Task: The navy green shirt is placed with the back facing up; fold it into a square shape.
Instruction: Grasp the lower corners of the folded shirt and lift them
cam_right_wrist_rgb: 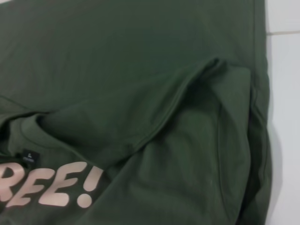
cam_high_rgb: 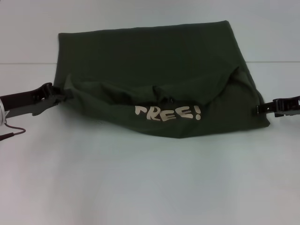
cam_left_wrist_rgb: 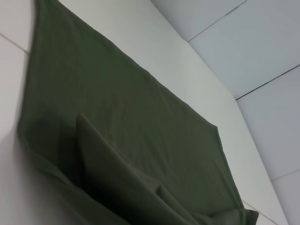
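The navy green shirt lies across the white table, its near part turned back over itself so a cream "FREE!" print faces up. That turned-over layer sags between its two ends. My left gripper is at the shirt's left end, shut on the fabric's edge. At the right end my right gripper pinches the edge as well. The left wrist view shows the shirt with a raised fold. In the right wrist view the shirt shows creases, the print and a small neck label.
The white table stretches well beyond the shirt toward me. A thin seam crosses the table behind the shirt's left side. A red cable loops under my left arm.
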Controlling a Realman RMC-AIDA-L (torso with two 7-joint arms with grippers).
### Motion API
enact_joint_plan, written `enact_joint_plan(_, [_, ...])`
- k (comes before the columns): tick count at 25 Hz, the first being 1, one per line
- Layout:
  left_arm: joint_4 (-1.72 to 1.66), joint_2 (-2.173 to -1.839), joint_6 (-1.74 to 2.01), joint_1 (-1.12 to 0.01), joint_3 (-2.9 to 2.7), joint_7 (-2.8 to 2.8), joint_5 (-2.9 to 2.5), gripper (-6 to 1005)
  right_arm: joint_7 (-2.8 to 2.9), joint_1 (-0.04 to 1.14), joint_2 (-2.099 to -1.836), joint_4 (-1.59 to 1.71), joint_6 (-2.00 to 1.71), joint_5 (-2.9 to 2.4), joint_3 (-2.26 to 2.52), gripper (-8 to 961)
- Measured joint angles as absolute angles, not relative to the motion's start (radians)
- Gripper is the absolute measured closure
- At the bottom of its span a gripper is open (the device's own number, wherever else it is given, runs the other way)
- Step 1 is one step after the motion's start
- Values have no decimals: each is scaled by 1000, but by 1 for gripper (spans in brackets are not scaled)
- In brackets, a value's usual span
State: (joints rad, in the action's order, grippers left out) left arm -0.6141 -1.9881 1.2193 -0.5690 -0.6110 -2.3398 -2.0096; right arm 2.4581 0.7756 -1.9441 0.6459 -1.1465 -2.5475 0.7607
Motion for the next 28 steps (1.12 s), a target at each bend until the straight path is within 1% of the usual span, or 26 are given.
enact_joint_plan(8, [-610, -1992, 1210, -569, -610, -2341, -2009, 979, 2455, 790, -1973, 609, -1065, -2551, 798, 121])
enact_joint_plan(11, [-612, -1992, 1209, -569, -610, -2341, -2009, 979, 2455, 791, -1978, 608, -1058, -2553, 802, 137])
enact_joint_plan(15, [-611, -1993, 1209, -569, -609, -2341, -2009, 979, 2458, 792, -1978, 608, -1066, -2554, 802, 159])
enact_joint_plan(26, [-611, -1994, 1207, -565, -607, -2341, -2010, 978, 2463, 780, -1971, 607, -1080, -2556, 802, 601])
enact_joint_plan(28, [-612, -1994, 1210, -563, -607, -2341, -2010, 978, 2464, 776, -1970, 609, -1083, -2556, 799, 695])
